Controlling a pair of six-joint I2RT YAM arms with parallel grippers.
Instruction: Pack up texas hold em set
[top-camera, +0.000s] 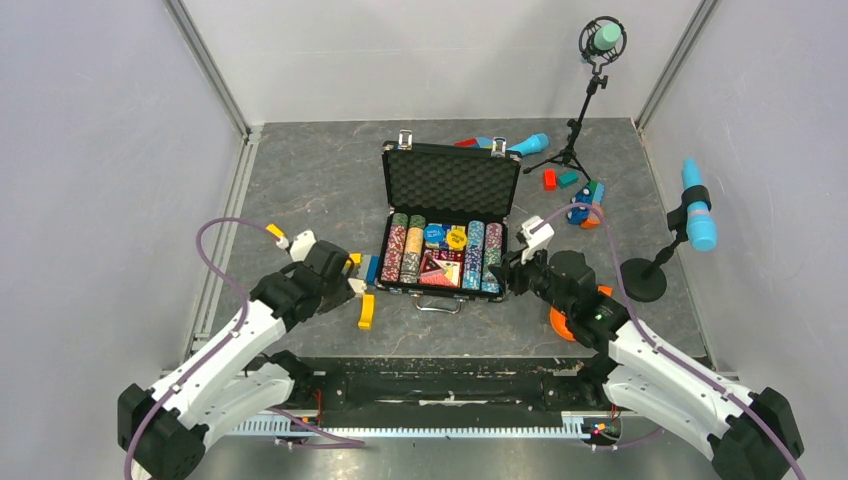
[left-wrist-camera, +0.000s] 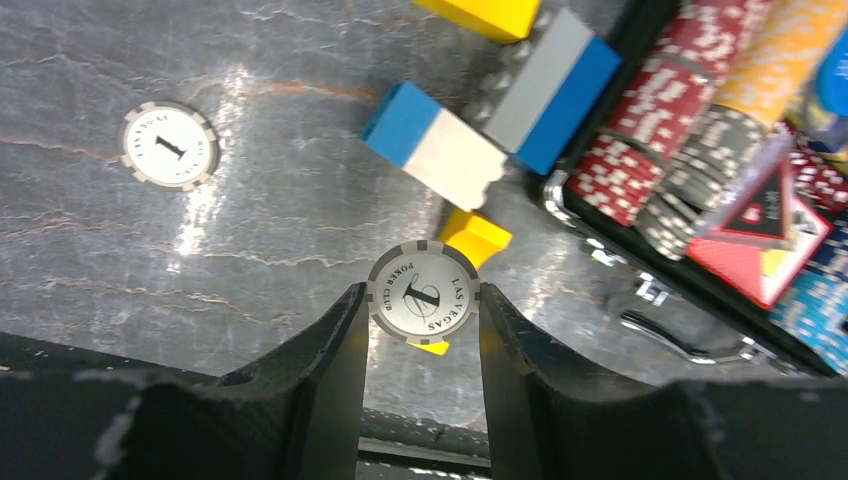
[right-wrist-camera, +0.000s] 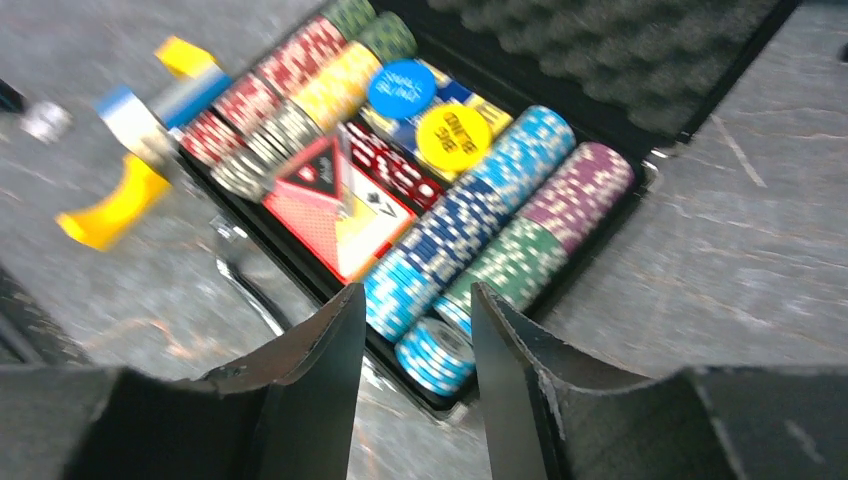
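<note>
Grey marbled table (left-wrist-camera: 250, 230) fills the left wrist view. At bottom centre the left fingers (left-wrist-camera: 335, 360), pitched downward, pinch a grey poker chip (left-wrist-camera: 422, 293) by its rim. So thin a hold could let it twist free, or clip the blue-and-white block (left-wrist-camera: 440, 150) just above. A second chip (left-wrist-camera: 169, 145) lies upper left. The right fingers (right-wrist-camera: 320, 360) hang apart, empty, over the open briefcase (top-camera: 450, 182).

Grey, white-veined worktop (top-camera: 320, 180). Black case (top-camera: 452, 150), dimpled black foam (top-camera: 450, 185). Chip rows (right-wrist-camera: 480, 195) speckled red, yellow, blue, green, purple with white. Loose chip (left-wrist-camera: 421, 293) grey-white, black "1". Blue-and-white block (left-wrist-camera: 435, 145), yellow block (left-wrist-camera: 475, 238).
</note>
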